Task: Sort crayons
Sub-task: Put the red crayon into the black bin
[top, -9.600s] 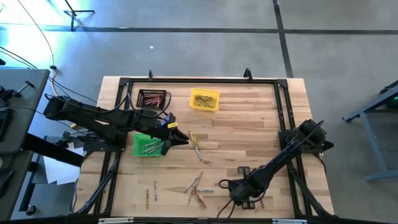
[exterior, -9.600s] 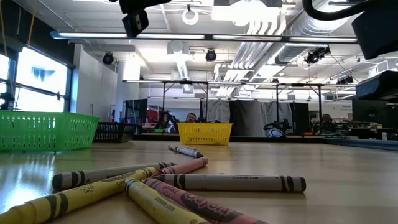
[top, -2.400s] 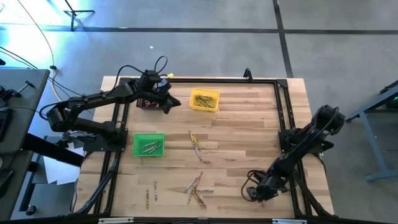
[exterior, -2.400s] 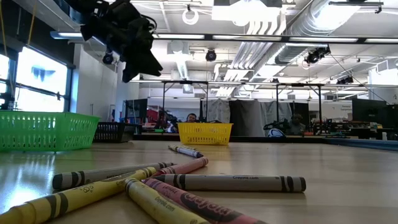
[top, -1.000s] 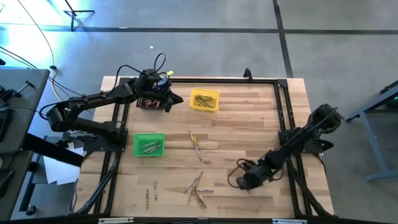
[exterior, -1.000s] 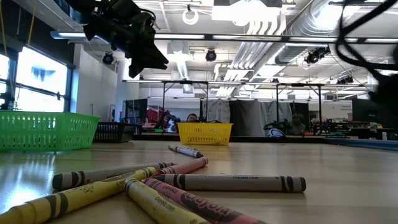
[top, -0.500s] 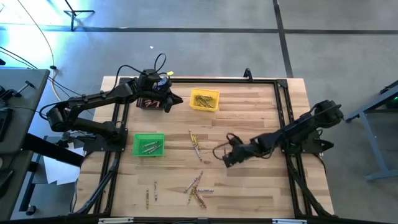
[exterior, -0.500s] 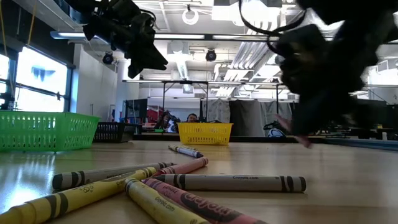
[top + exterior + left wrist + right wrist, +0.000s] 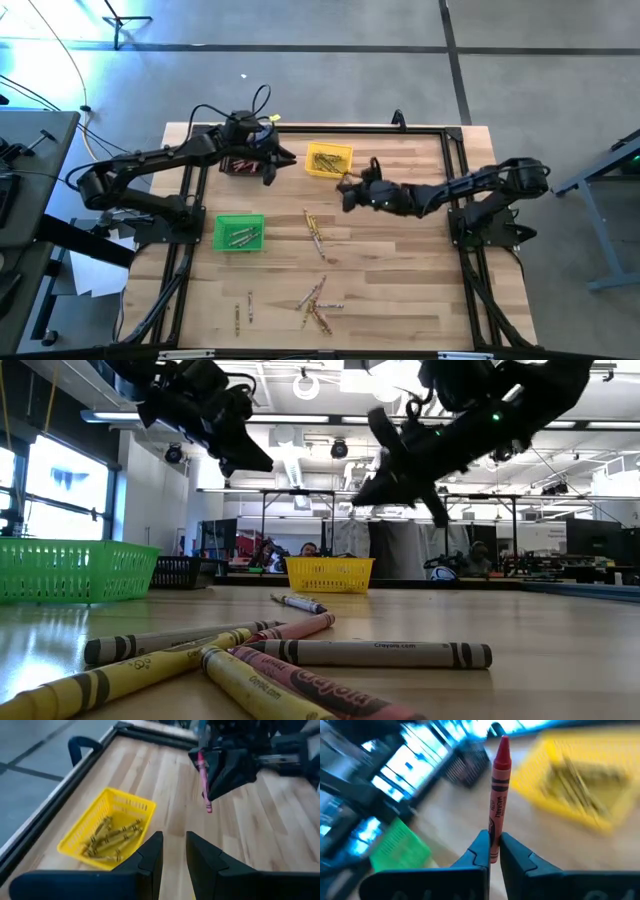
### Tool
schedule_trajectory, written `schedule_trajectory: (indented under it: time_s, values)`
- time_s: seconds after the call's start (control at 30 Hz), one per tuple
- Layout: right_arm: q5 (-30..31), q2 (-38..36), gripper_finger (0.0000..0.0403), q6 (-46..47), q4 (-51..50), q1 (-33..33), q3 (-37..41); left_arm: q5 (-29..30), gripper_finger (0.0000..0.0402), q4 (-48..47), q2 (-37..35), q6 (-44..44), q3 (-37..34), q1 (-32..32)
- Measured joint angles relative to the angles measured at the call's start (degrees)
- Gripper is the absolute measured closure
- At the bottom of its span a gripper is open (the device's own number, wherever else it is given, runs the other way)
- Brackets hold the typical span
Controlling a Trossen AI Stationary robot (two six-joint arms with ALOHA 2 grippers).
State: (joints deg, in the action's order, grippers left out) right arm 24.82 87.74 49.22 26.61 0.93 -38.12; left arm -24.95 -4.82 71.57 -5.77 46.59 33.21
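Crayons lie scattered on the wooden bench (image 9: 400, 270); one red wax crayon (image 9: 497, 795) is pinched in the right gripper's (image 9: 347, 197) jaws just beside the yellow plastic bin (image 9: 328, 161); left gripper (image 9: 270, 170) hovers by that bin, jaws narrowly apart, holding nothing

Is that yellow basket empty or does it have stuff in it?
Not empty. The yellow basket holds several yellow-gold crayons lying loose on its bottom, seen from the left wrist and from above.

Beyond the left gripper (image 9: 173, 851), whose fingers (image 9: 148, 855) are parted slightly, a yellow bin (image 9: 107, 835) of yellow-gold crayons (image 9: 112, 837) is seen. Farther ahead, a red crayon (image 9: 204, 781) is clamped in the right gripper (image 9: 212, 775) above the wooden table (image 9: 260, 835).
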Motion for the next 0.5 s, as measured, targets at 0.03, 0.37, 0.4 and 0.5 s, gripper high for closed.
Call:
schedule_trajectory:
  time_s: [0.03,0.37,0.4,0.5]
  values:
    - [0.0,0.0,0.0391,-1.9,2.7,0.5,-0.2,0.0,0.0332,1.3,0.4,1.5,0.0,0.0]
    - [0.1,0.0,0.0391,-18.0,-7.7,2.3,-14.8,0.0,0.0332,21.9,6.3,17.1,0.0,-2.4]
    - [0.5,0.0,0.0391,-19.0,-10.6,2.4,-16.7,0.0,0.0332,23.0,6.6,17.7,0.0,-2.9]
    - [2.1,-0.1,0.0391,-19.7,-21.1,3.0,-22.2,-0.1,0.0332,24.6,6.7,19.0,0.0,-4.1]
